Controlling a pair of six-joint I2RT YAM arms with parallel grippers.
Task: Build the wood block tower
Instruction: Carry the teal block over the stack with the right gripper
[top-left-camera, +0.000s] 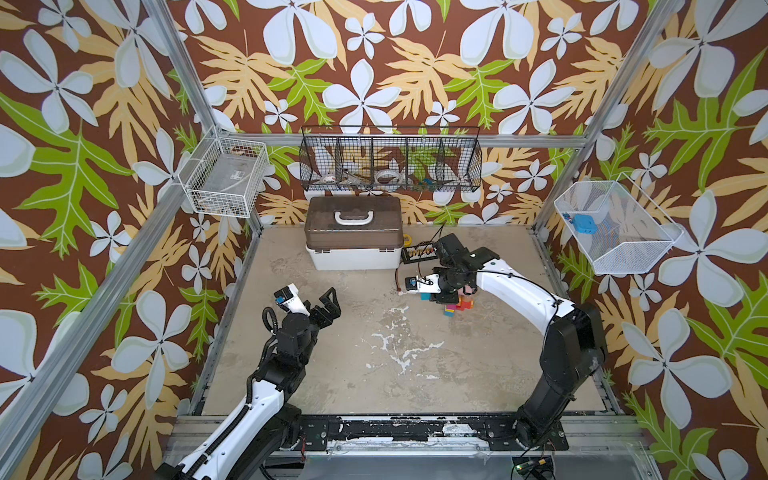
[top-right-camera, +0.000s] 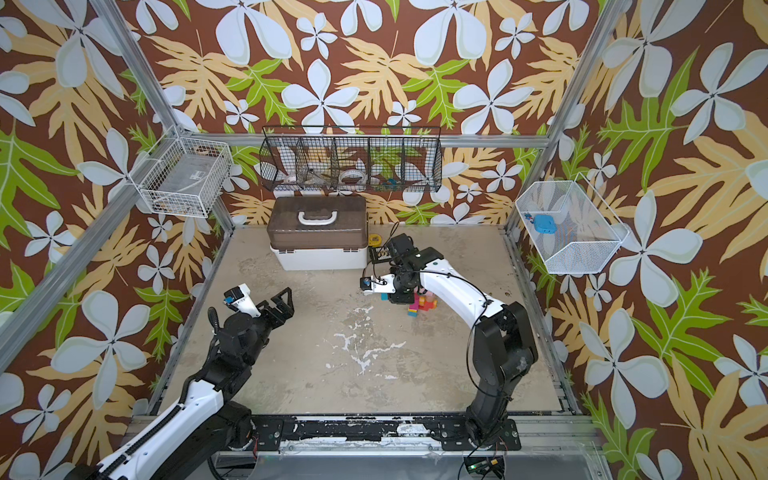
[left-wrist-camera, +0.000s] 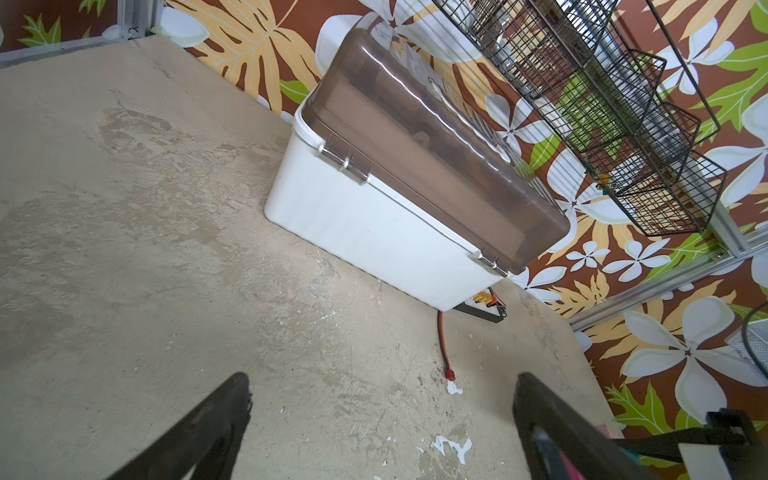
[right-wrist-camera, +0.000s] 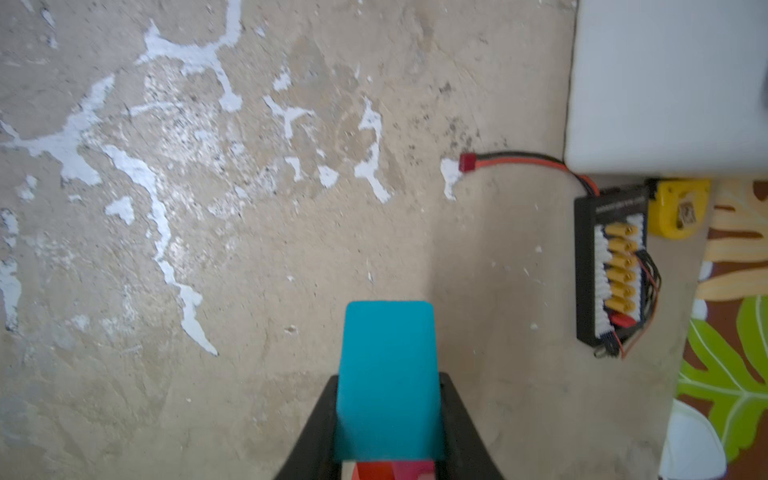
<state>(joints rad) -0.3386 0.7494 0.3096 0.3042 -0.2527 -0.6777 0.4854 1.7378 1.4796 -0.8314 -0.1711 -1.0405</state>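
Note:
My right gripper (right-wrist-camera: 388, 380) is shut on a teal wood block (right-wrist-camera: 388, 370), whose flat face sticks out past the black fingers (right-wrist-camera: 326, 407). Red and pink blocks (right-wrist-camera: 390, 471) show just under it. In both top views the gripper (top-left-camera: 432, 296) (top-right-camera: 390, 296) hangs with the teal block (top-left-camera: 425, 296) (top-right-camera: 384, 296) at the left edge of the tower (top-left-camera: 459, 306) (top-right-camera: 424, 306), a low cluster of pink, magenta, yellow and blue blocks half hidden by the arm. My left gripper (top-left-camera: 332, 305) (top-right-camera: 286, 305) (left-wrist-camera: 382, 386) stands open and empty over bare floor, far left of the tower.
A white toolbox with a brown lid (top-left-camera: 353, 239) (left-wrist-camera: 395, 199) stands at the back. A black-and-orange electronic board (right-wrist-camera: 611, 270) (top-left-camera: 417, 251) lies beside it, its red-plugged wire (right-wrist-camera: 467, 160) (left-wrist-camera: 449, 376) trailing across the floor. A yellow tape measure (right-wrist-camera: 677, 208) lies by the wall. Wire baskets (top-left-camera: 390, 164) hang above.

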